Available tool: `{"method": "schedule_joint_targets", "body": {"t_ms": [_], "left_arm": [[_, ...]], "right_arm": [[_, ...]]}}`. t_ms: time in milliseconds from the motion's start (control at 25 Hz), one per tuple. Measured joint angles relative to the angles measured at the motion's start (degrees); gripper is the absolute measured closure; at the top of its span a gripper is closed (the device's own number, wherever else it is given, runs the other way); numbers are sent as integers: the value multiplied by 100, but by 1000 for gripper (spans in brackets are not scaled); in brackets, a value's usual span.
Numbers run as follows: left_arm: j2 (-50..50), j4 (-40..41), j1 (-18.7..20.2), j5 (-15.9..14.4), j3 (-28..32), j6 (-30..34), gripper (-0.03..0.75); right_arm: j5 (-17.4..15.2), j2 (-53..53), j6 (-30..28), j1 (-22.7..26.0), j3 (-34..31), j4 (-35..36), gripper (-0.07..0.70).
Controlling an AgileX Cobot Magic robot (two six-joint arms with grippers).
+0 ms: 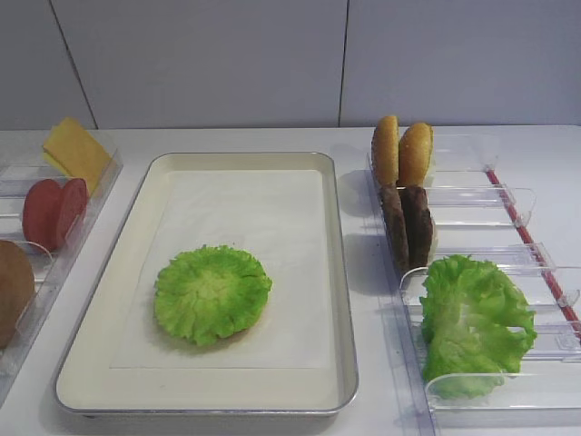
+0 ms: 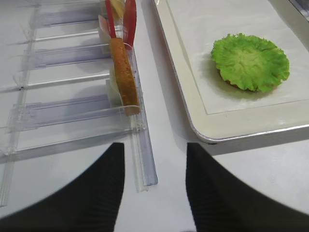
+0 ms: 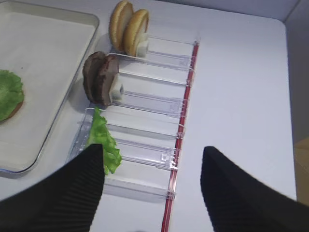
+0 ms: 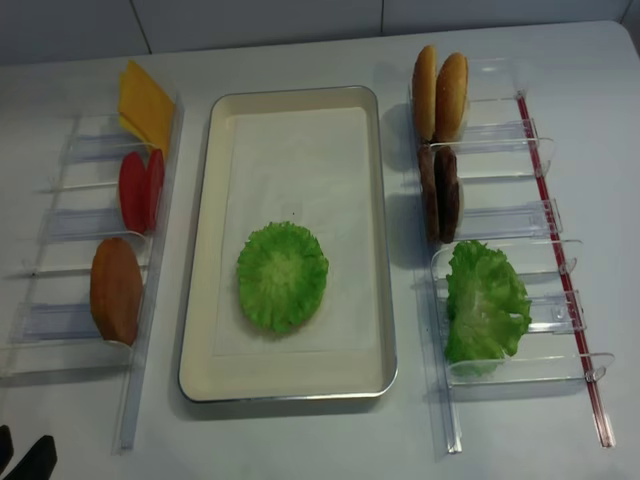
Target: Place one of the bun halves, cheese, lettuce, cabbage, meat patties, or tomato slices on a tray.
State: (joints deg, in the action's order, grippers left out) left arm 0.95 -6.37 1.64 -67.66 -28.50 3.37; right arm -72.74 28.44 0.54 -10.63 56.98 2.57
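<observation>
The cream tray (image 1: pixel 123 291) lies in the middle of the table. A frilly green lettuce (image 1: pixel 212 292) lies flat on its paper liner, with a brown edge showing under it. In the right bins stand two bun halves (image 1: pixel 399 153), two meat patties (image 1: pixel 406 225) and a bulky cabbage bunch (image 1: pixel 472 322). The left bins hold cheese (image 1: pixel 77 150), tomato slices (image 1: pixel 54 211) and one breaded patty (image 1: pixel 14 291). My right gripper (image 3: pixel 153 150) is open and empty above the near end of the right bins. My left gripper (image 2: pixel 154 147) is open and empty, between the left bins and the tray's near corner.
Clear plastic bin racks (image 4: pixel 500 230) flank the tray on both sides; the right one has a red strip (image 3: pixel 186 96) along its outer edge. A grey wall (image 1: pixel 272 54) closes the back. Bare white table (image 3: pixel 241 96) lies right of the right rack.
</observation>
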Motion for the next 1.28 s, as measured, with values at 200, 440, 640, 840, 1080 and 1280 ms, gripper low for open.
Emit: {"method": "schedule_joint_targets", "body": {"t_ms": [200, 440, 640, 840, 1080, 1280], "left_arm": [[0, 0, 0, 0, 0, 0, 428], [0, 0, 0, 0, 0, 0, 428], [0, 0, 0, 0, 0, 0, 428], [0, 0, 0, 0, 0, 0, 428], [0, 0, 0, 0, 0, 0, 428], [0, 0, 0, 0, 0, 0, 428]], "right_arm": [[40, -1086, 0, 977, -865, 132, 183], [168, -1951, -113, 1683, -1960, 501, 183], [689, -2492, -428, 1709, -2653, 578, 183], [847, -2910, -488, 1709, -2815, 578, 184], [744, -2937, -1360, 1709, -2856, 887, 183], [684, -2937, -1497, 1709, -2906, 953, 183]]}}
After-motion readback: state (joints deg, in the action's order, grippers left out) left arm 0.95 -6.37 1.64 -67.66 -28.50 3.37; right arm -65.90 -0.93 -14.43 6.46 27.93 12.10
